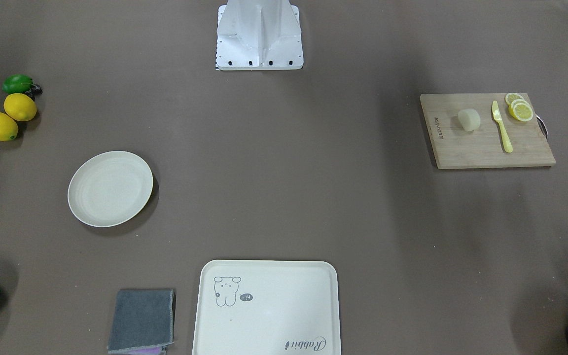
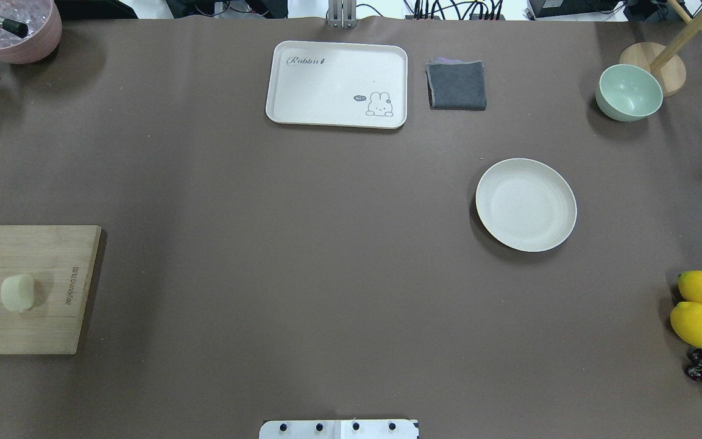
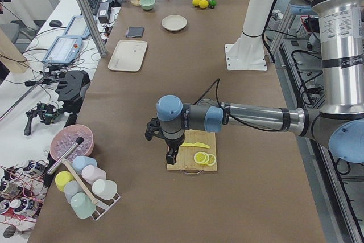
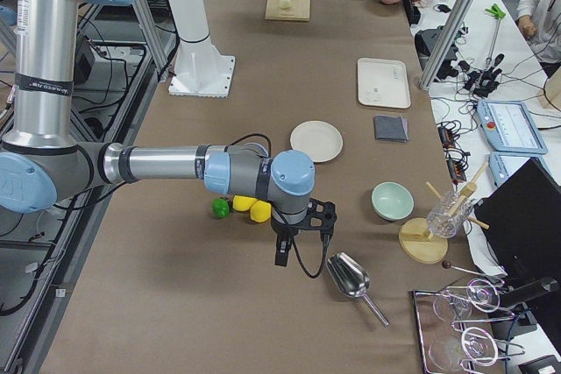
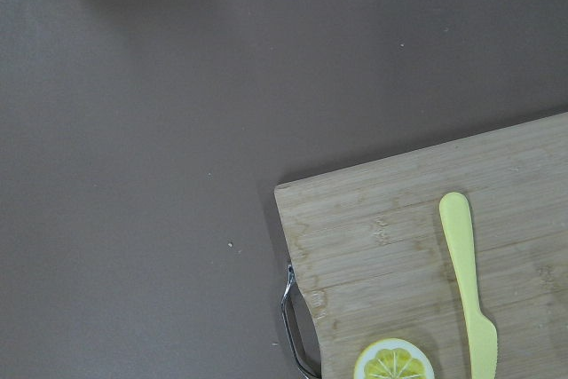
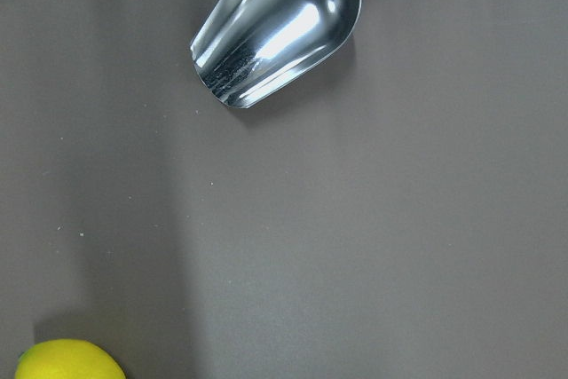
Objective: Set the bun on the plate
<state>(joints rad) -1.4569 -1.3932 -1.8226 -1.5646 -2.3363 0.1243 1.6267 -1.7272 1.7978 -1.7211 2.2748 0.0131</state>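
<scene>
Left jaws hung from the left arm point(image 3: 256, 119) just above the handle end of the cutting board point(image 1: 486, 148), and I could not tell if they stood apart or together (the side view showed them dark and partly turned away). Right jaws, under the right arm point(image 4: 166, 164), were equally unreadable. They hovered over the bare worktop point(image 1: 284, 172) at the opposite end, between the whole lemons point(image 1: 20, 107) and the metal scoop point(image 6: 280, 33).

The bun point(image 1: 469, 120) lay on the board, apart from the yellow knife point(image 1: 502, 127) and on its far side from the lemon slices point(image 1: 520, 109). The left wrist camera saw only the knife, one slice and the board's corner, not the bun. So the bun lay beyond the knife from those jaws, along the board toward the robot's middle. Its long axis I could not read with certainty.

The plate point(image 1: 110, 189) sat empty on the robot's right half, well apart from the board. In my judgement the left arm was clearly nearer for the pick, with a long carry across afterwards.
</scene>
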